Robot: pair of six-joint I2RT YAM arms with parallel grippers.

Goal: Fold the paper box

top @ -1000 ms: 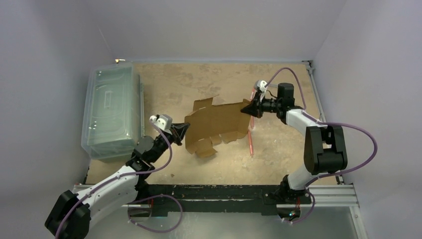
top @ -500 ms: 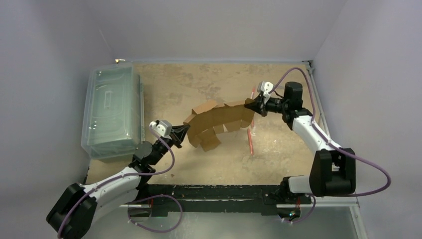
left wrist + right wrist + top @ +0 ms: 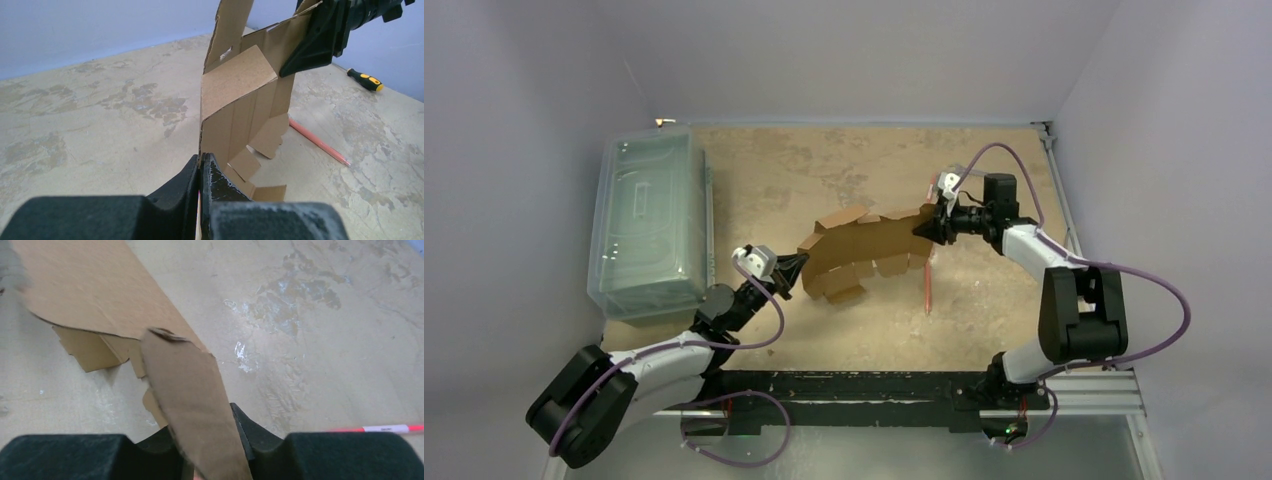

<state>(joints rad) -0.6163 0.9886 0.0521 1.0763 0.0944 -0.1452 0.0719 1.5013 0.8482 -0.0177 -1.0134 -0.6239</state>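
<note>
Paper box [image 3: 864,250] is pinched by left claw [image 3: 802,262]; right claw [image 3: 920,228] is at its right end, cannot tell if shut. Red stick [image 3: 928,285] at 4 o'clock, clear bin [image 3: 646,220] at 9.

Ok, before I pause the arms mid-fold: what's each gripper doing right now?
Left gripper: shut on the paper box, at its left end.
Right gripper: at the paper box's right end; cardboard covers the jaws, cannot tell.

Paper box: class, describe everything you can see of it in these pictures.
The paper box is plain brown corrugated cardboard: a die-cut sheet with creases, flaps and small tabs, not yet folded shut. It is held up on edge above the table, bowed, with tabs hanging low. The left gripper pinches one end; a flap at the other end lies between the right gripper's fingers.
</note>
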